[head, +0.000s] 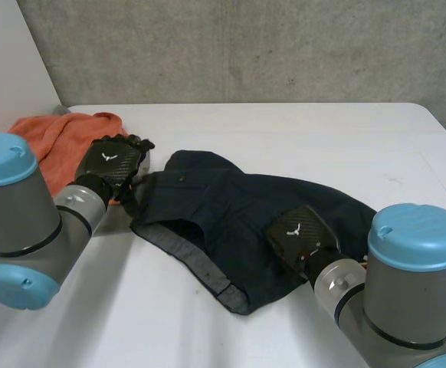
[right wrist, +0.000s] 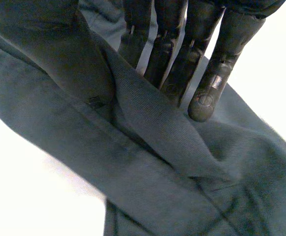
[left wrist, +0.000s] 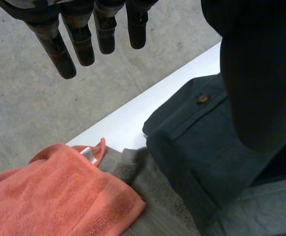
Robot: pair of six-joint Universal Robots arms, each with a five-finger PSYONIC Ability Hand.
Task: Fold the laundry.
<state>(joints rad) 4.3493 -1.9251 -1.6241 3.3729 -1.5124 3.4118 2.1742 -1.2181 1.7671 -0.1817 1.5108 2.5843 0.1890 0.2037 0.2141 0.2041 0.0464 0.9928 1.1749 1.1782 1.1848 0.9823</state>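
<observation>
The dark blue garment (head: 231,207) lay crumpled mid-tabletop (head: 323,130), not yet folded. The right hand (head: 298,231) sat on its right part, fingers (right wrist: 209,83) and thumb pinching up a ridge of cloth, apparently to pull it flat. The left hand (head: 112,162) hovered at the garment's left corner, fingers (left wrist: 79,44) straight and empty, probably ready to take that corner. An orange towel (head: 54,142) lay just beside.

Head view: high behind both arms, looking down across the whole worktop (head: 300,130). Each wrist view looks closely along its own palm — past the left hand (left wrist: 81,44), the dark garment (left wrist: 192,147) and orange towel (left wrist: 49,196) overlap the head view.
</observation>
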